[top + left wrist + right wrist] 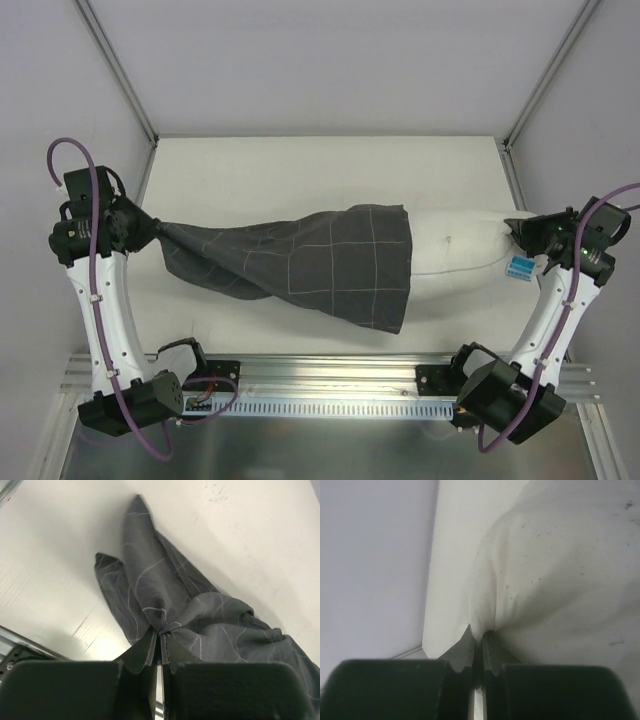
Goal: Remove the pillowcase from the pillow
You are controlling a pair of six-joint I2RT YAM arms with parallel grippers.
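Across white table point(300, 170), left hand point(153, 232) pinches pillowcase point(320, 265); right hand point(517, 232) pinches pillow point(455, 245) opposite.

light: bright, even, diffuse | shadows: soft, under the pillowcase point(300, 262) | focus: near foreground blurred in both wrist views

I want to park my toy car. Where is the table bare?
Bare: the white tabletop strip between the back wall and the dark grey checked fabric pillowcase, and a narrower strip between it and the front metal rail. Crowded: the middle, with the plump white pillow.
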